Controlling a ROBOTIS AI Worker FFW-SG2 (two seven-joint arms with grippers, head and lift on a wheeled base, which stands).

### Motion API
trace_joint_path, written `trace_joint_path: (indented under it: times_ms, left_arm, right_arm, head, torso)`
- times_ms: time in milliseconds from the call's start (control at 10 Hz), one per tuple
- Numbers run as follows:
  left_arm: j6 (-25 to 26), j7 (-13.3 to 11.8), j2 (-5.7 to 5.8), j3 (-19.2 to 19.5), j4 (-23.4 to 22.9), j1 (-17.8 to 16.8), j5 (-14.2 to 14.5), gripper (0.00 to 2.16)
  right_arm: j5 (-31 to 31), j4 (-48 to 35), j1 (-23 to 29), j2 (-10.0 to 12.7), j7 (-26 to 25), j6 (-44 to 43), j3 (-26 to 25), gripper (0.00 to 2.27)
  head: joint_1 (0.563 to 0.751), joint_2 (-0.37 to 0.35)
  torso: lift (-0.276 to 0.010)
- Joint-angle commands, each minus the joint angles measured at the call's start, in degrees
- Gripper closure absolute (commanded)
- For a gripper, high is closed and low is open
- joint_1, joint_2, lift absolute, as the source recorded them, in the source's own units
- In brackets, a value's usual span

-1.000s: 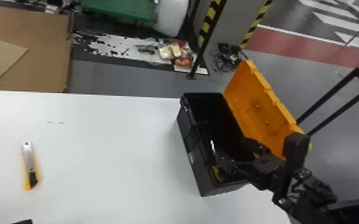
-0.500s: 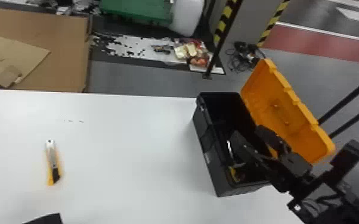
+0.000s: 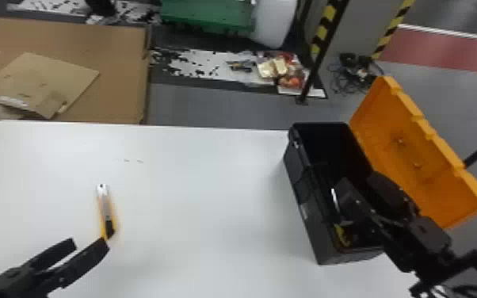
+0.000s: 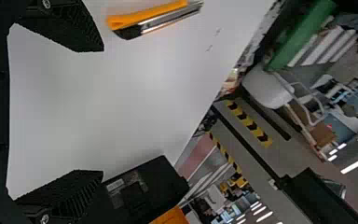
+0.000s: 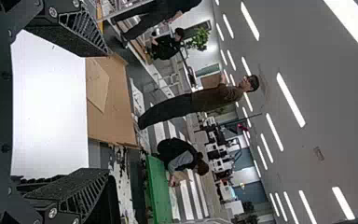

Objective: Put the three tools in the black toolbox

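Slim yellow cutter, boxy black toolbox

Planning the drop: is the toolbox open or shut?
Open. The orange lid leans back from the black toolbox, leaving its inside exposed.

Bright, diffuse illumination; white ceiling lights in rows in the right wrist view, with strong glare at 1 broad panel. In the head view, the desk is bright to its far edge; 1 soft shadow falls beside the black toolbox, its interior too dark for detail. The cutter, toward the desk's left edge, has blurred outlines. Left wrist view: pale sheen across the desk.
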Motion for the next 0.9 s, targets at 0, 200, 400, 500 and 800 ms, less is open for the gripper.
trace_joint_path:
  times_ms: [0, 200, 400, 500, 800]
  left_arm:
    - [-14.9, 2.1, -0.01, -2.3, 2.1, 1.5, -0.4, 0.07]
    - [-23.7, 4.5, -0.01, -3.6, 3.0, 3.2, -1.0, 0.08]
    - [-31.6, 11.0, -0.01, -5.6, 2.9, 4.5, -3.6, 0.08]
    - [-32.3, 15.8, -0.01, -7.1, 3.3, 4.4, -4.5, 0.08]
    - [-32.7, 30.5, -0.27, -13.7, 5.0, 1.9, -1.7, 0.08]
  right_arm:
    - [0.7, 0.1, 0.3, 0.5, 0.0, -0.1, 0.4, 0.13]
    - [1.8, 0.1, 0.3, 0.5, -0.1, 0.7, 1.0, 0.13]
    - [2.6, 0.3, 0.3, 0.5, -0.1, 0.5, 2.2, 0.13]
    - [3.0, 0.3, 0.1, 0.5, -0.1, 0.7, 2.6, 0.13]
    - [4.1, 0.4, -0.1, 0.2, -0.1, 0.7, 3.5, 0.13]
  head:
    - [0.695, -0.136]
    - [0.695, -0.108]
    - [0.695, -0.084]
    - [0.695, -0.047]
    - [0.695, -0.019]
  torso:
    - [-0.055]
    - [-0.055]
    - [-0.055]
    - [-0.055]
    - [-0.055]
